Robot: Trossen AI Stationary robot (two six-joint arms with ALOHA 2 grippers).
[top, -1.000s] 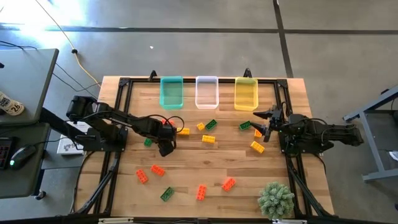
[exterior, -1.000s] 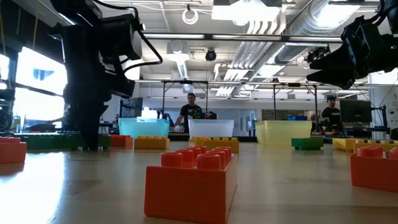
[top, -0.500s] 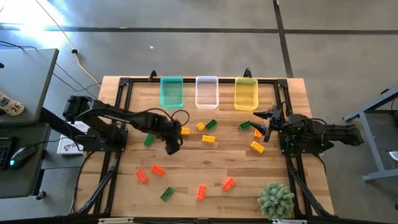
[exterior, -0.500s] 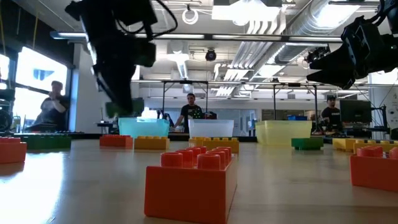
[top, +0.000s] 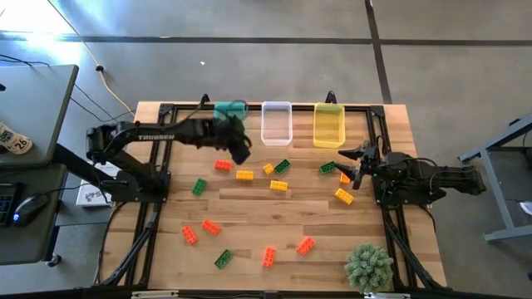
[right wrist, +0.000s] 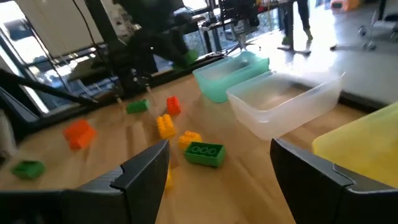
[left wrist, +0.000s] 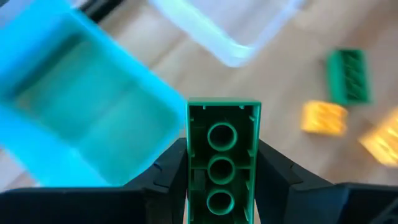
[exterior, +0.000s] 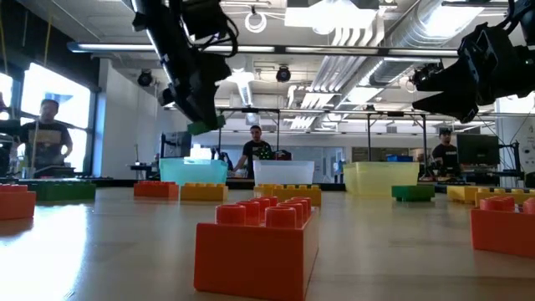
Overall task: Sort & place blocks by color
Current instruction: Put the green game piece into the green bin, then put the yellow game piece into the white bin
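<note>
Left gripper [top: 240, 149] held raised just beside near end of teal bin [top: 229, 111], fingers clamped on green block [left wrist: 223, 163], hollow underside shown to wrist camera. Clear bin [top: 276, 121] next to teal bin, yellow bin [top: 329, 124] beyond. Right gripper [top: 356, 166] parked near yellow bin, fingers spread, nothing held. Remaining blocks [top: 278, 185] scattered on table [top: 249, 218] below bins.

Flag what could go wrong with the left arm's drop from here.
1. The left gripper holds the green block near the teal bin, seemingly by its rim rather than over the middle; released now, the block might clip the rim and bounce out.
2. The clear bin sits right beside the teal one, so an overshoot could land green there.
</note>
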